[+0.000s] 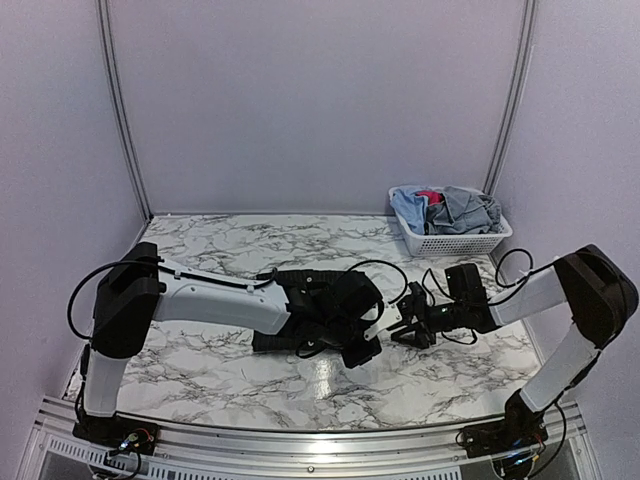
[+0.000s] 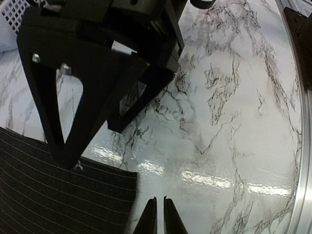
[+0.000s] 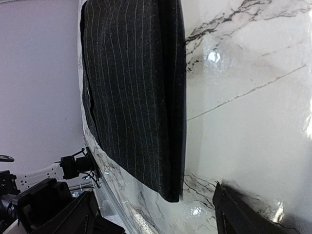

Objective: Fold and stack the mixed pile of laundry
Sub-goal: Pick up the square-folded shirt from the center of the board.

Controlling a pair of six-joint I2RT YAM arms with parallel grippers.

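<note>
Risk of a clash comes first: left gripper and right gripper sit very near each other over the right edge of the black pinstriped shirt, so any sideways move by either could knock the other.

Left gripper is clenched on nothing, fingers pressed together just beside the shirt's corner. If it goes in like that it will likely shove the cloth and wreck the fold rather than pick it up. Right gripper is released, jaws spread, nothing between them. A shallow pinch there would probably lift only the top layer and peel the shirt apart.

Shirt lies flat at the middle of the bench, looks folded with a doubled edge on the side facing the right gripper.

Rest of the laundry is well apart, in the white lattice basket at the far right corner: light blue piece, grey-blue piece, pink-red piece bunched together. A tangled pull could probably drag several out at once.

Hard to make out:
- top view hides most of the shirt under the left arm
- cannot tell whether either gripper touches the bench
- garment count in the basket unclear
- right wrist view cuts off the shirt's far end
</note>
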